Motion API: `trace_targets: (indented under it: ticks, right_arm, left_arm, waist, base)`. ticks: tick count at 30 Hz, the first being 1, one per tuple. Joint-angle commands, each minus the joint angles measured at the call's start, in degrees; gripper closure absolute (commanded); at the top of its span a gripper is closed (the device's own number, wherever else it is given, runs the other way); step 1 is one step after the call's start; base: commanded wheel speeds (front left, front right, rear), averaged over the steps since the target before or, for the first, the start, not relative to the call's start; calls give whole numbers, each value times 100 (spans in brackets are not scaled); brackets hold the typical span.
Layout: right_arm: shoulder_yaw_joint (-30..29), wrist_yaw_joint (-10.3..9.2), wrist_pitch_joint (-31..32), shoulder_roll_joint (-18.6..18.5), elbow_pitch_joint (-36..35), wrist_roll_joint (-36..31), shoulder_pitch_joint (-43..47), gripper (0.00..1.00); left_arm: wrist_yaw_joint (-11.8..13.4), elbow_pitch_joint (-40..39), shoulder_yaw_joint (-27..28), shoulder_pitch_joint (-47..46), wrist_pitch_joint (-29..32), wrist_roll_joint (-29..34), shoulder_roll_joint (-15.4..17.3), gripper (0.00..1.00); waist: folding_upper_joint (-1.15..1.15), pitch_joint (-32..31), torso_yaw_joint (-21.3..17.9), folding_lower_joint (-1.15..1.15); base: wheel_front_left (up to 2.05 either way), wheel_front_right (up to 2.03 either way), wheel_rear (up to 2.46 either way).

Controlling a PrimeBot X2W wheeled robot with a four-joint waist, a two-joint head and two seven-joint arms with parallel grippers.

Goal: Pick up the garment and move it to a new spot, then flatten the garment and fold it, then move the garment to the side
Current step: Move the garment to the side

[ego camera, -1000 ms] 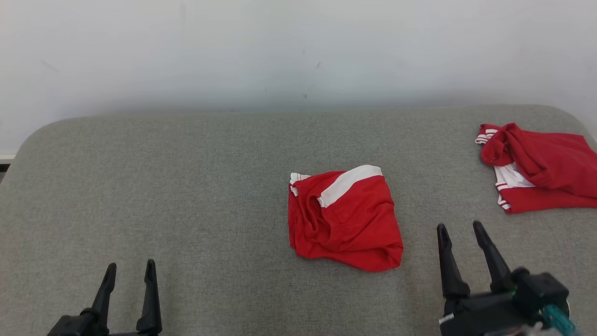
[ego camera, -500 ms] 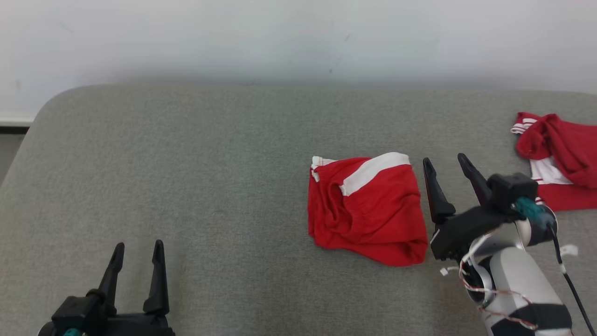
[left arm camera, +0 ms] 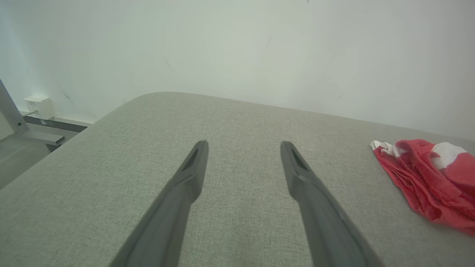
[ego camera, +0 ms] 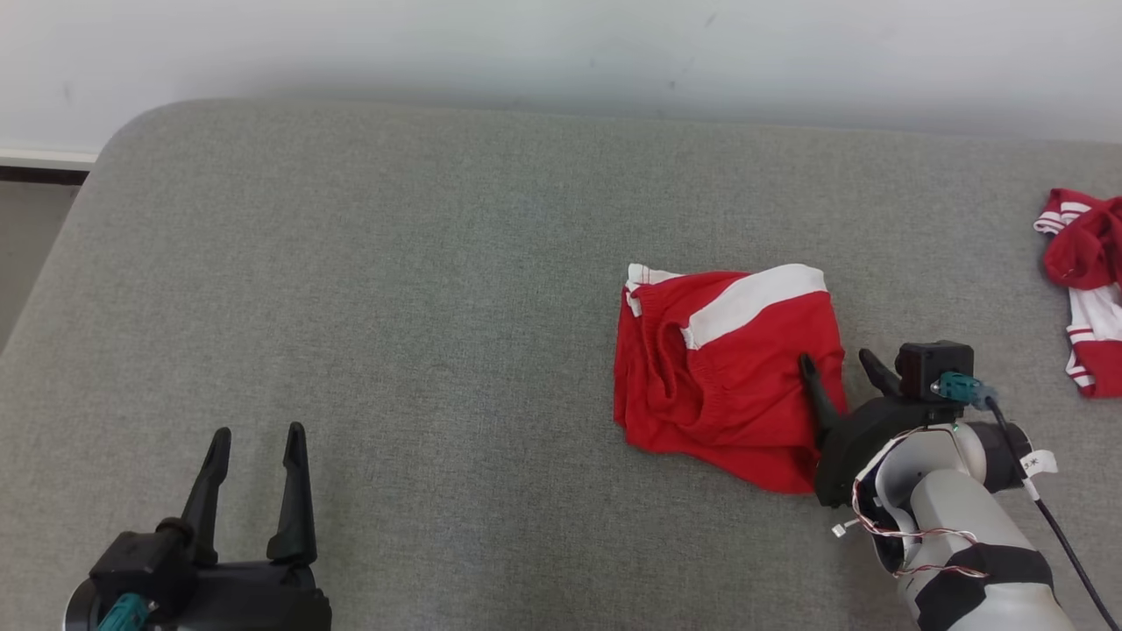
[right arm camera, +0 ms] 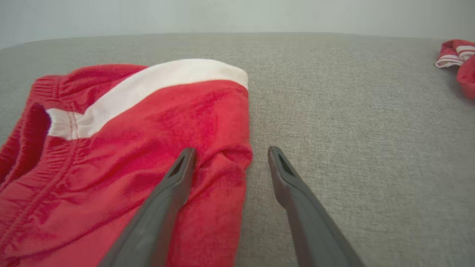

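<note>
The garment (ego camera: 723, 368) is a folded pair of red shorts with a white stripe, lying right of centre on the grey surface (ego camera: 421, 298). My right gripper (ego camera: 837, 361) stands open at its right edge. In the right wrist view the garment (right arm camera: 122, 148) has one finger over its red cloth and the other over bare grey fabric, so the right gripper (right arm camera: 230, 152) straddles the edge fold. My left gripper (ego camera: 257, 434) is open at the lower left, far from the shorts. In the left wrist view the left gripper (left arm camera: 243, 144) holds nothing, and the garment (left arm camera: 430, 178) lies off to the right.
A second red and white garment (ego camera: 1082, 289) lies crumpled at the far right edge, also in the right wrist view as a red and white heap (right arm camera: 458, 59). A pale wall (ego camera: 561, 53) backs the surface. The surface's rounded left corner drops to a floor with a metal frame (left arm camera: 22, 126).
The head camera has turned, shifting the whole scene right and up. My right arm has reached forward and left, bringing its open fingers over the shorts' right edge. The left gripper stayed open.
</note>
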Motion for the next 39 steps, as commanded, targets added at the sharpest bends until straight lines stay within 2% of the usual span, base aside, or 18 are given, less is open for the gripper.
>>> trace_targets:
  ticks: [1,7,8,9,10,11,13,19,24,32,39]
  right_arm:
    - [1,-17,-55,42,193,-24,-104,0]
    - [25,-17,-113,149,825,63,-330,0]
    - [56,-17,-87,174,943,94,-362,8]
    - [87,-17,-96,207,1041,137,-392,55]
    - [120,-17,-120,228,1128,169,-424,97]
    - [156,-17,-132,235,1187,205,-453,100]
    - [239,-17,-149,234,1278,318,-546,100]
    - [796,-17,-251,-90,1185,497,-901,100]
    - [1396,-18,-143,-561,898,699,-1231,100]
    - [2351,-18,316,-1591,119,1063,-2034,100]
    - [2717,-18,662,-2617,-564,1478,-2660,100]
  left_arm:
    - [-15,-18,14,-84,-9,-25,-2,0]
    - [-20,-2,0,-171,-9,-19,-3,0]
    - [-22,16,-2,-191,-8,-22,-3,0]
    - [-24,34,-6,-203,-9,-25,-4,0]
    - [-24,46,-8,-208,-9,-29,-4,0]
    - [-25,55,-2,-209,-8,-34,-4,0]
    - [-25,50,23,-202,-9,-42,-5,0]
    - [-27,23,35,-182,-5,-51,-5,0]
    - [-35,4,-24,-286,-5,-42,-5,0]
    - [-30,-280,-18,-553,-6,-5,76,0]
    - [-32,-639,-91,-804,-4,45,293,0]
  waist:
    - [0,50,16,-1]
    - [0,129,30,-1]
    - [0,134,35,-1]
    - [0,133,38,-1]
    - [0,129,39,-1]
    - [0,124,30,-1]
    - [0,120,-2,-1]
    - [0,177,-180,-1]
    - [0,364,-391,-1]
    - [0,1153,-935,-1]
    - [0,1915,-1448,-1]
  base:
    - [0,0,0]
    - [0,0,0]
    - [0,0,0]
    - [0,0,0]
    - [0,0,0]
    - [0,0,0]
    - [0,0,0]
    - [0,0,0]
    - [0,0,0]
    - [0,0,0]
    - [0,0,0]
